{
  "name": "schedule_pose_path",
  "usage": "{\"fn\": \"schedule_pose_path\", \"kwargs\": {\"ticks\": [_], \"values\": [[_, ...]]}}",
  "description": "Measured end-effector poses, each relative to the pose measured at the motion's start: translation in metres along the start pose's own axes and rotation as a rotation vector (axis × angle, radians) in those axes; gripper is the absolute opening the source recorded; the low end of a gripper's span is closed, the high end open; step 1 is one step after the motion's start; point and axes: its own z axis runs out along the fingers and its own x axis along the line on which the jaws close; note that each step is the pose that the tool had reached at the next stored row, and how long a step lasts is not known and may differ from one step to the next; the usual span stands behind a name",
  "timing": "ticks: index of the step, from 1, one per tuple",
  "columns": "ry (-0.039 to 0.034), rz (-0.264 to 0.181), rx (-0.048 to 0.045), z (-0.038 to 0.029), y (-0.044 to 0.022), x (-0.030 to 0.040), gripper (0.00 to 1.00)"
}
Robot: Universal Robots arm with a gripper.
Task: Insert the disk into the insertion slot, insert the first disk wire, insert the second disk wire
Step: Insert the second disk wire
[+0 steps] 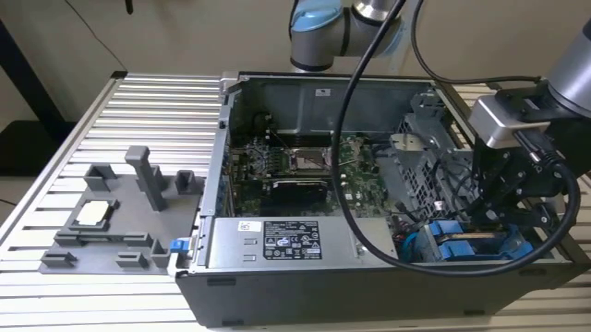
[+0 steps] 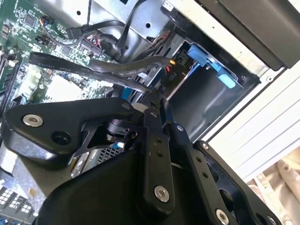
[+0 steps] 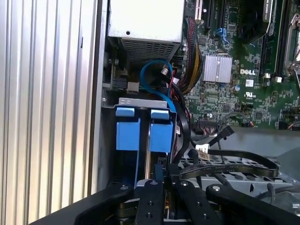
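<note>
The disk (image 3: 161,136) sits in the insertion slot (image 3: 108,140) of the drive cage, with only its bright blue carrier ends showing. The exterior view has the same blue carrier (image 1: 459,241) low at its right, inside the open computer case. My gripper (image 1: 486,211) reaches down into the cage right beside the disk. In both wrist views the black fingers (image 2: 151,140) are drawn together, and the gripper (image 2: 152,98) (image 3: 161,169) is shut on a flat black disk wire (image 2: 93,65). That wire (image 3: 234,164) loops away over the cage toward the motherboard.
A grey labelled power-supply box (image 1: 277,242) lies along the case front, with the motherboard (image 1: 295,162) behind it. A thin blue cable (image 3: 157,70) and bundled wires (image 3: 190,61) crowd the gap above the cage. A grey fixture tray (image 1: 120,221) stands on the slatted table (image 1: 138,104).
</note>
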Motion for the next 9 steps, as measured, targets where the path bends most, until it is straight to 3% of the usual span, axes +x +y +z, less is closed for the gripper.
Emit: {"fn": "schedule_pose_path", "kwargs": {"ticks": [9], "values": [[0.0000, 0.000, 0.0001, 0.0038, -0.0018, 0.0003, 0.16]]}}
